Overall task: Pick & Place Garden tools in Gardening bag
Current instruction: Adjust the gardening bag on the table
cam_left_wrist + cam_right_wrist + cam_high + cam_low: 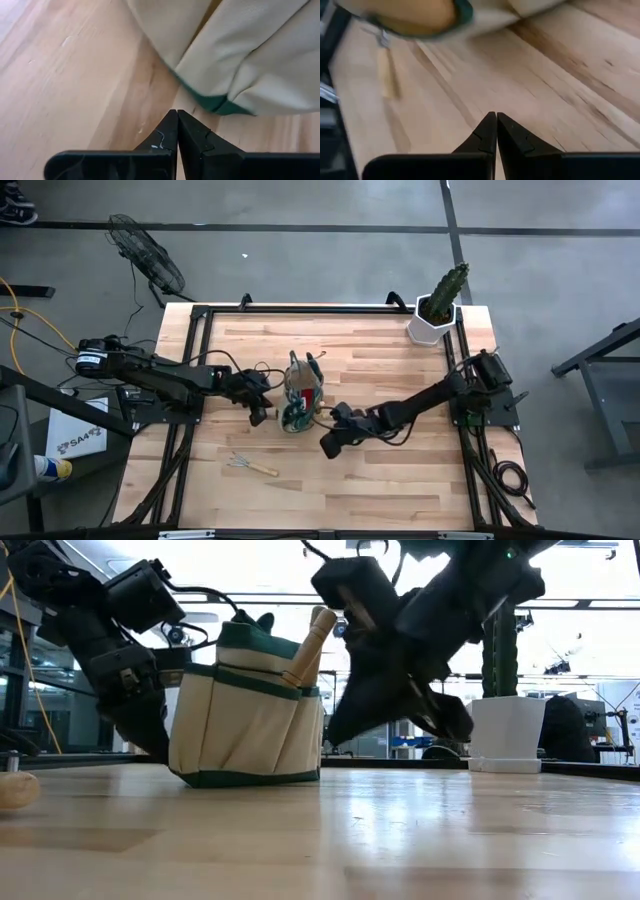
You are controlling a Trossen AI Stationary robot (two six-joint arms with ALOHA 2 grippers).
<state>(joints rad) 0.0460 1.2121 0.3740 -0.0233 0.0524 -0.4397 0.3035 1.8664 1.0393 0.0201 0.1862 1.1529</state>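
The tan gardening bag (302, 392) with green trim stands on its base mid-table, and wooden tool handles (310, 645) stick out of its top. A wooden-handled hand rake (252, 466) lies flat on the table near the front edge, left of centre. My left gripper (258, 415) is shut, its tips (176, 114) just short of the bag's bottom corner (215, 102), slanting down. My right gripper (330, 445) is shut, hovering over bare wood (496, 116) on the near right of the bag (245, 720), holding nothing.
A green cactus in a white pot (436, 315) stands at the far right corner. Black frame rails (190, 350) run along the table's left and right sides. Bare wood lies in front of the bag and to the right of the rake.
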